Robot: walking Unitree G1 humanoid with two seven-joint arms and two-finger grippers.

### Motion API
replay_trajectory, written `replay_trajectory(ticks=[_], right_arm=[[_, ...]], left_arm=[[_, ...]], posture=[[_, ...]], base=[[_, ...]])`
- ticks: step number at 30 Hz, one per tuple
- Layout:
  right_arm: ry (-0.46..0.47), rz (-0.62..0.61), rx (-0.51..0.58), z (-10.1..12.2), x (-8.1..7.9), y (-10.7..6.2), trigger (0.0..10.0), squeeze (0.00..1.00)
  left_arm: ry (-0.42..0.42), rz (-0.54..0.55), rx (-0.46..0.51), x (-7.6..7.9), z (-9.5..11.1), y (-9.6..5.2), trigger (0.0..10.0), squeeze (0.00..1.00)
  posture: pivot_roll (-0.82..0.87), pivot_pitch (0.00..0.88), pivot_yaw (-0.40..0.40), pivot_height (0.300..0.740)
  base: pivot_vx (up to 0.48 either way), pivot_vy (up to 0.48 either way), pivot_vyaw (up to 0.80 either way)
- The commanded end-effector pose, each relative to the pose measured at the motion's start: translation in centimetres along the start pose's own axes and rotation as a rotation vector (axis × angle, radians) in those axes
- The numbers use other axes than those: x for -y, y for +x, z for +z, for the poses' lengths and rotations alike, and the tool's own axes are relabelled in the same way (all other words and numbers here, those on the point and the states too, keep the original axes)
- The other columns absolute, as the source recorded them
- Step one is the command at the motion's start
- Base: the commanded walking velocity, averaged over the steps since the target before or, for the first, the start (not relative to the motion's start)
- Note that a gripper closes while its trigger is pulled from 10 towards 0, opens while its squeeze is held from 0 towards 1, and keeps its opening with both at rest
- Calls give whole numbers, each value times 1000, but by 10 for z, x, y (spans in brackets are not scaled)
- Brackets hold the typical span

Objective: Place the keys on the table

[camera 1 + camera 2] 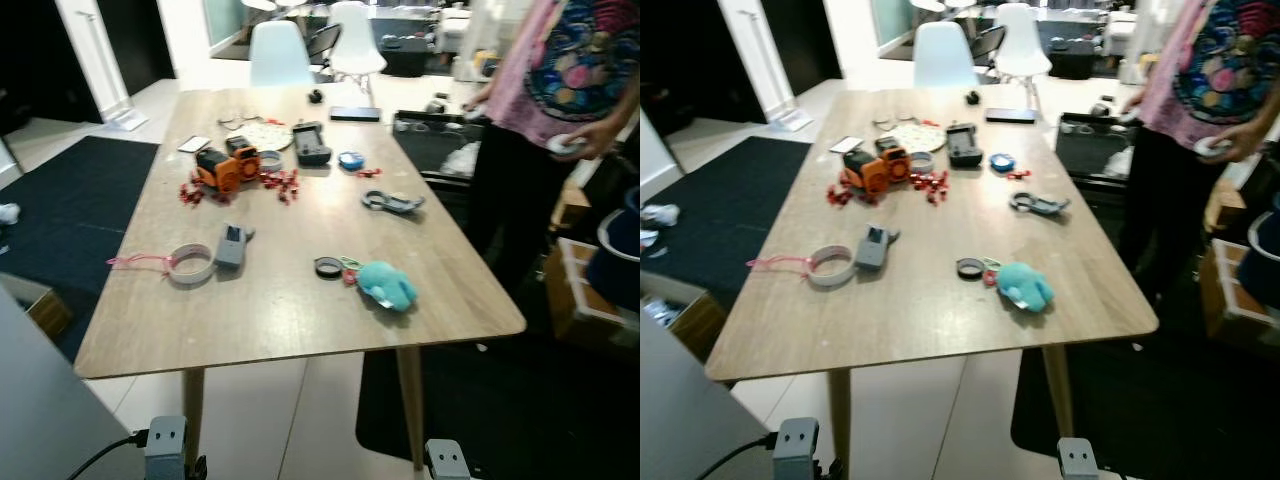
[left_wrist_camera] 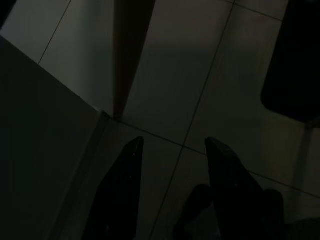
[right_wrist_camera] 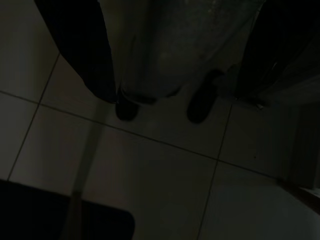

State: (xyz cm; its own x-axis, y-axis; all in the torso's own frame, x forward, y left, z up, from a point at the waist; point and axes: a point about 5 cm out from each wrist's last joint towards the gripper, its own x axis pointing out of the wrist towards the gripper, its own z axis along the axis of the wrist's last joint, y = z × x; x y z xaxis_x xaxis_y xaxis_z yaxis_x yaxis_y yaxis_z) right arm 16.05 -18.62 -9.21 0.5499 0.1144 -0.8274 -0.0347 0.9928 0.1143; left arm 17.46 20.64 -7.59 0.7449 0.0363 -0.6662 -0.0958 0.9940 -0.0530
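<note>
A: Wooden table ahead, long and pale, standing on light floor tiles with a dark rug to one side. What is on it?

B: The keys lie on the tabletop, a small bunch with a dark ring, touching a teal plush toy. Both sit near the front edge, well above and ahead of the two grippers, which hang low under that edge.

A: And the rest of the top?

B: A roll of tape with a pink cord, a grey gadget just beside it, an orange toy among red bits, and a black device farther back. Two chairs stand at the far end. A person in a pink patterned top stands at the table's right side.

A: The grippers?

B: The left gripper points down at the tiles, its two black fingers spread apart with nothing between them. The right gripper also hangs over the floor, fingers apart and empty.
</note>
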Motion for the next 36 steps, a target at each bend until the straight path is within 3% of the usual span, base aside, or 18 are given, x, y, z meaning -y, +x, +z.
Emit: replay_trajectory(ticks=[1, 36], right_arm=[[-9, 9, -10, -3, -2, 0, 10000, 0], [-45, 47, -13, 0, -8, 2, 10000, 0]], left_arm=[[18, 9, -21, -6, -3, -2, 10000, 0], [17, 5, 28, -5, 3, -1, 10000, 0]], posture=[[49, 34, -5, 740], [54, 29, -11, 740]], base=[[0, 0, 800], [0, 0, 800]])
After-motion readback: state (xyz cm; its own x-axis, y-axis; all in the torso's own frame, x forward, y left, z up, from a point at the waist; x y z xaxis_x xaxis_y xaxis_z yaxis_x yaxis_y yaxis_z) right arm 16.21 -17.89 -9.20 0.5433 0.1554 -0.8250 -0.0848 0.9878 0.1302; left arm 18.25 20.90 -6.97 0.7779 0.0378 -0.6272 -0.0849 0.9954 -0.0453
